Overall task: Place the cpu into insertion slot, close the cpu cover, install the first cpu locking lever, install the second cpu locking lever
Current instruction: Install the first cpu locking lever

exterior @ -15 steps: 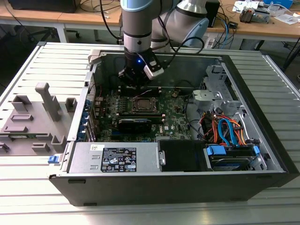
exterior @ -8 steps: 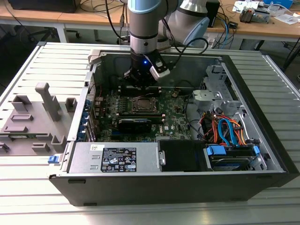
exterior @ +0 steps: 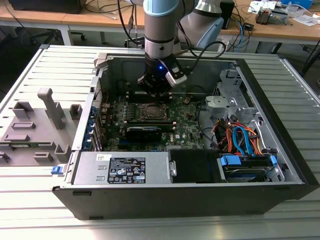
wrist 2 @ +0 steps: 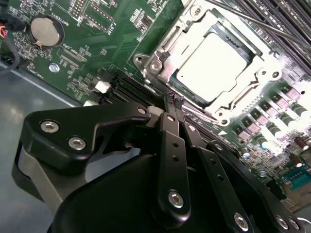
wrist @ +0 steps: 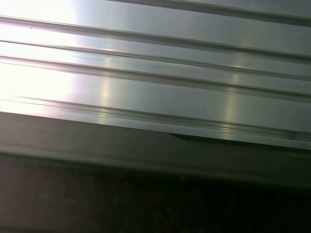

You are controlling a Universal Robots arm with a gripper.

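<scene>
Inside the insertion slot (wrist 2: 214, 63) sits the cpu (wrist 2: 211, 65), cpu cover (wrist 2: 260, 60) closed.

Exterior view: illumination is even and diffuse, with soft sheen on the ribbed grey metal bench (exterior: 30, 200). The interior of the open black computer case (exterior: 280, 125) is dimmer and shadowed beneath the arm.

Second wrist view: strong glare washes out the silvery-grey square cpu (wrist 2: 211, 60) and the surrounding silvery frame-shaped cpu cover (wrist 2: 262, 65). The black gripper (wrist 2: 173, 100) linkage appears close and slightly soft.

First wrist view: a bright overexposed patch burns out one part of the ribbed silvery metal surface (wrist: 160, 92); the dark band (wrist: 146, 204) beside it is blurred.
</scene>
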